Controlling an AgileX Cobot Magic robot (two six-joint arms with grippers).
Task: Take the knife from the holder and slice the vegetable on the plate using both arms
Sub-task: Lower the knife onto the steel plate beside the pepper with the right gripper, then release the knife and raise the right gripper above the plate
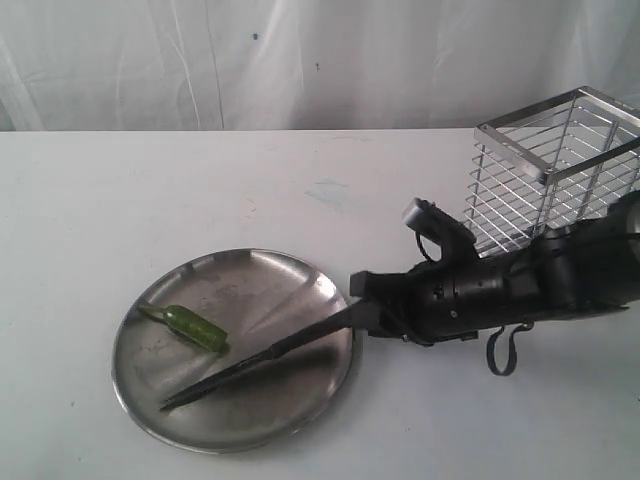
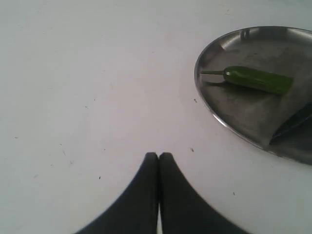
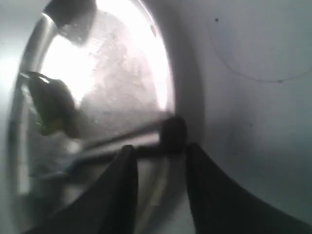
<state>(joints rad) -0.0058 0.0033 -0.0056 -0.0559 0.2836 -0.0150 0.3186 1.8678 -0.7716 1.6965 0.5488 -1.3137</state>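
Note:
The steel plate (image 1: 260,275) lies on the white table with the green chili (image 1: 195,328) on its left part. The black knife (image 1: 260,358) lies slanted across the plate, tip toward the front left rim and handle over the right rim. My right gripper (image 1: 368,305) is at the handle end, fingers apart on either side of it; in the right wrist view the gripper (image 3: 158,148) is open, with the knife's butt (image 3: 173,132) just beyond the fingertips. My left gripper (image 2: 158,156) is shut and empty over bare table beside the plate (image 2: 214,109), chili (image 2: 253,79) and blade (image 2: 292,124).
The chrome wire holder (image 1: 560,165) stands at the back right, behind the right arm (image 1: 520,285). A white curtain backs the table. The left arm does not show in the exterior view.

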